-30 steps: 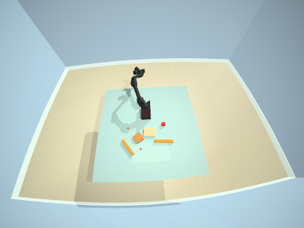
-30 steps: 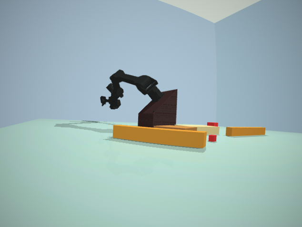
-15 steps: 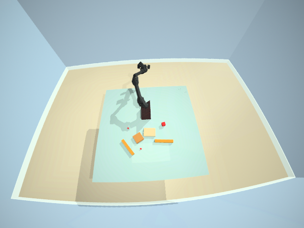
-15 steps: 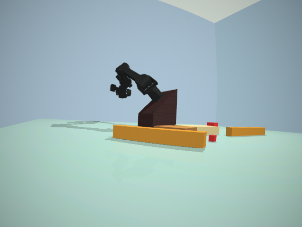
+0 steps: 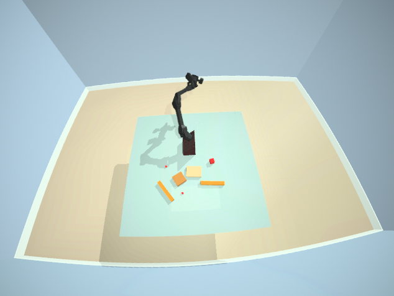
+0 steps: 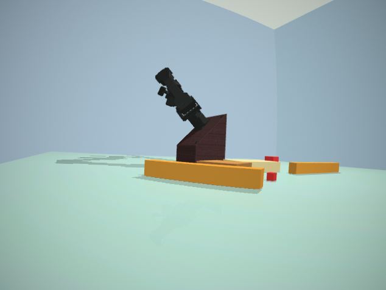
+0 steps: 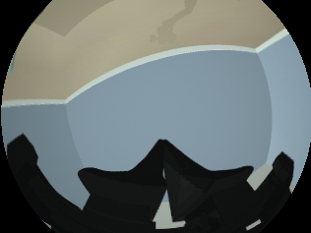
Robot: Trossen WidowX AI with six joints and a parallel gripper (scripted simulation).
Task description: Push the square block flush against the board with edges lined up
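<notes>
- My fingers point(image 5: 201, 80) point(image 6: 161, 91) are pressed together with nothing between them. Kept that way, they would make one narrow pusher, which suits a job with no lifting.
- I have them raised, out past the far edge of the worktop point(image 5: 235, 207) point(image 6: 124, 234), well apart from the pieces.
- The square block point(image 5: 179, 178) point(image 6: 227, 162) lies flat, left of and slightly nearer than the pale board point(image 5: 193, 171) point(image 6: 266, 165). I take that wider piece to be the board.
- The block is turned askew, a corner towards the board. They are very close; whether they touch, I cannot tell, but no whole side meets the board.
- So the push is still to do: I should square the block up, bring its side flush, then even an edge.
- The left orange bar point(image 5: 165, 191) point(image 6: 202, 174) slants beside the block, so a sweep from there needs care.
- The right orange bar point(image 5: 212, 183) point(image 6: 315, 168) sits near the board's near-right corner; shoving the board that way could catch it.
- Pushing off-centre may spin the block, so I would press low and gently, then back away.
</notes>
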